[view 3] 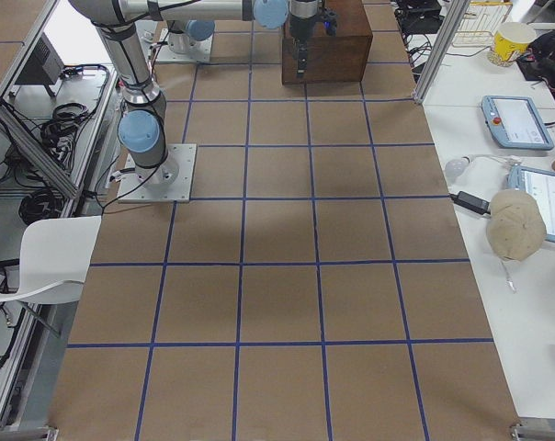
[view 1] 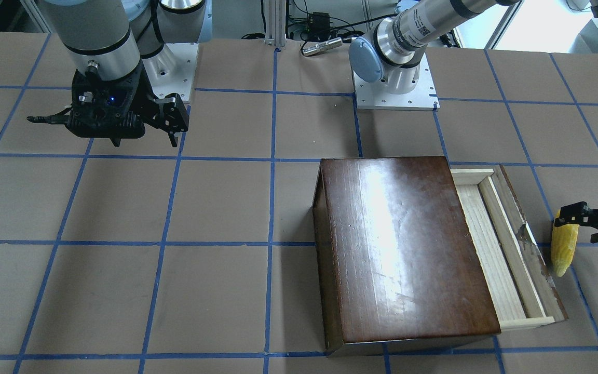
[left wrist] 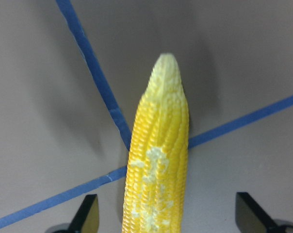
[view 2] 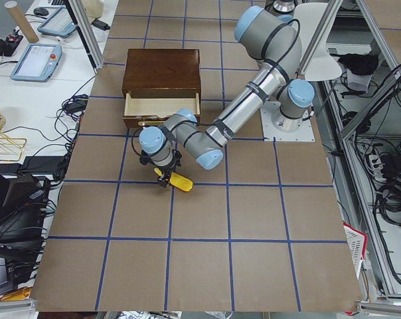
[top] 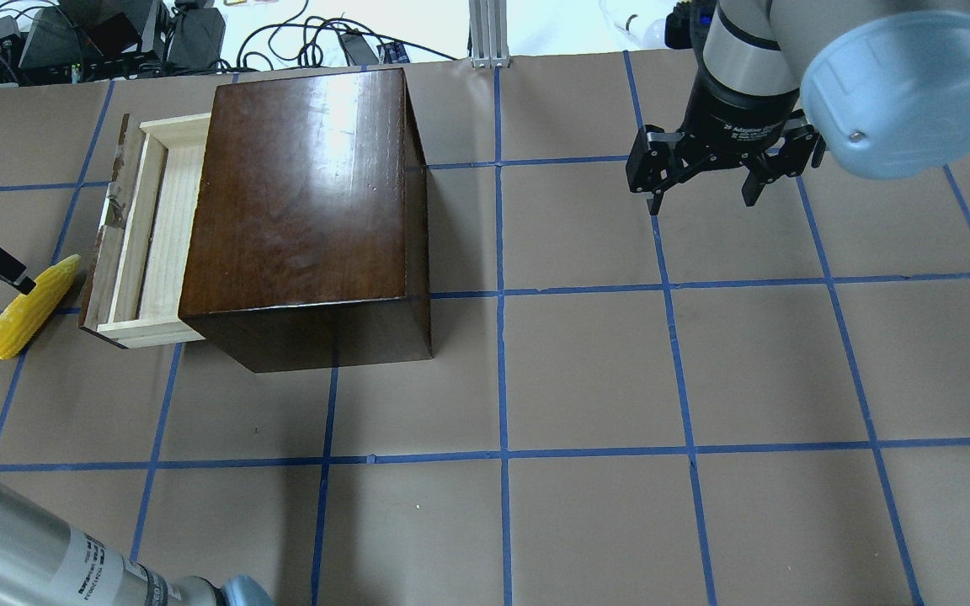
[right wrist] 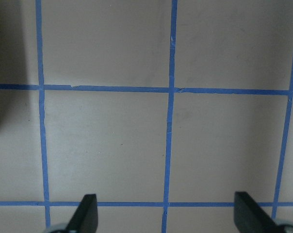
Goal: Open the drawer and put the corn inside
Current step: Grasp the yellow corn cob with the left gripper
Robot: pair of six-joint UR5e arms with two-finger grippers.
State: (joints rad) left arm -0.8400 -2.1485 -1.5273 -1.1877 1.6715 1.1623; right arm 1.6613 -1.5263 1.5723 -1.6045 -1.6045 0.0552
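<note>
The drawer point(view 1: 491, 249) is pulled partly out of the dark-brown box point(view 1: 408, 249) and its pale tray is bare; it also shows in the overhead view point(top: 161, 227). The yellow corn point(view 1: 562, 249) lies on the table just beyond the drawer's front panel, also in the overhead view point(top: 29, 307). My left gripper point(left wrist: 168, 216) is open, low over the corn's thick end, with the corn point(left wrist: 158, 160) between its spread fingers. My right gripper point(top: 701, 189) is open and empty, well away from the box.
The table is brown paper with a blue tape grid point(top: 502, 295). The arm bases point(view 1: 395, 88) stand at the robot's edge of the table. Cables and gear point(top: 114, 34) lie beyond the far edge, behind the box.
</note>
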